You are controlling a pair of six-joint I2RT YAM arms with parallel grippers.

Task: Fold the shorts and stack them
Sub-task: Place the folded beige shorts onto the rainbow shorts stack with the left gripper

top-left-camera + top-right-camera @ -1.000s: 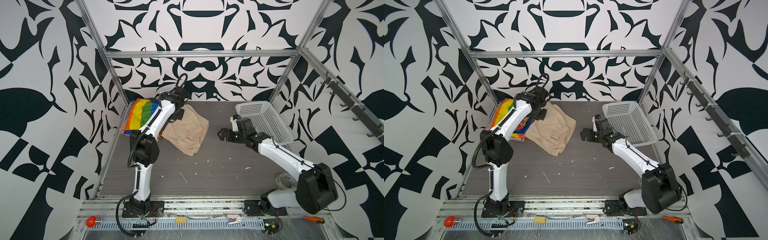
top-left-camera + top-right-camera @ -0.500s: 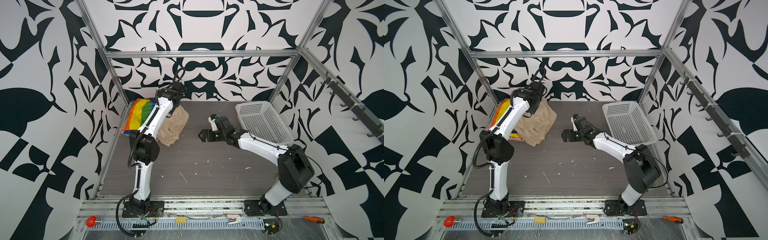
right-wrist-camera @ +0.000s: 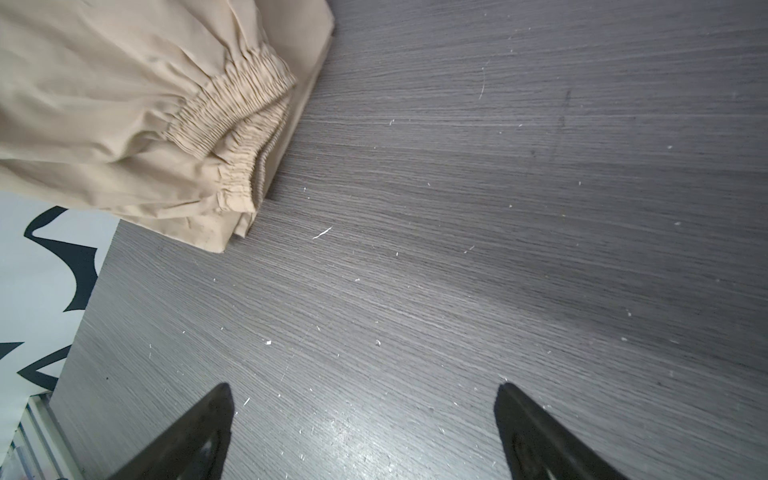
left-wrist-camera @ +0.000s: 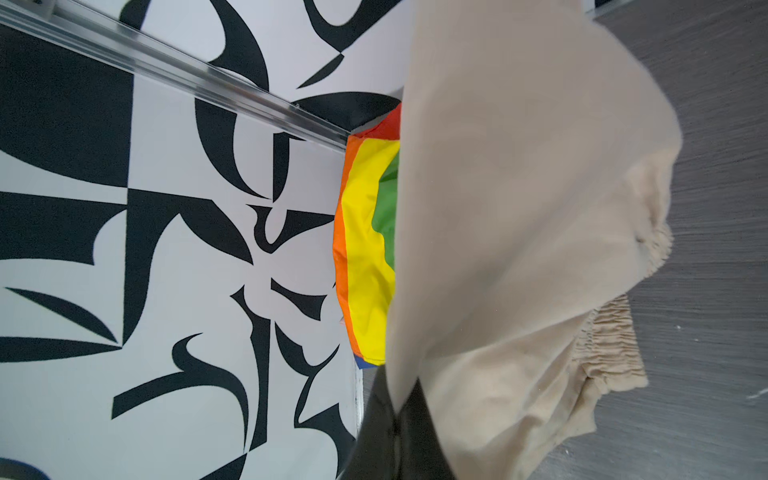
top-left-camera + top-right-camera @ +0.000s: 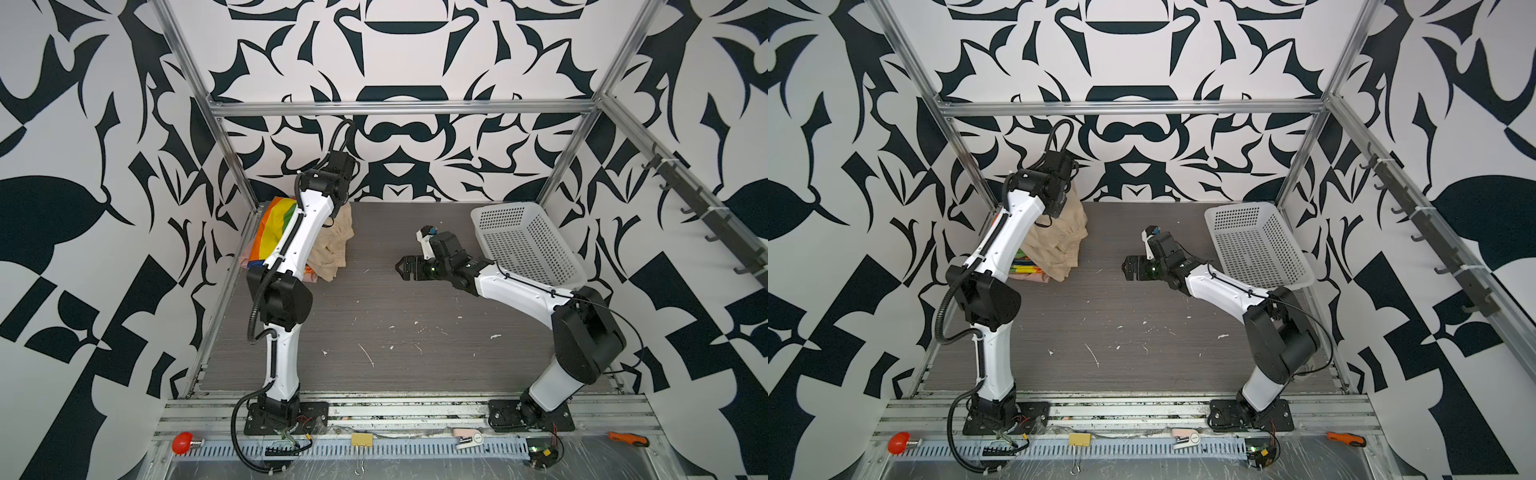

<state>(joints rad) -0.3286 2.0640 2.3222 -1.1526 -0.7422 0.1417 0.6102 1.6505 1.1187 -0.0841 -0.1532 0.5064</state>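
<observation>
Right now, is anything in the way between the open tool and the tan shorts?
No, nothing visible. Only bare table lies between the right tool and the tan shorts. The white basket sits on that arm's other side, away from the shorts.

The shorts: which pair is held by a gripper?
The beige pair: the shut left gripper pinches it and it hangs, while the rainbow-striped pair lies flat by the wall.
</observation>
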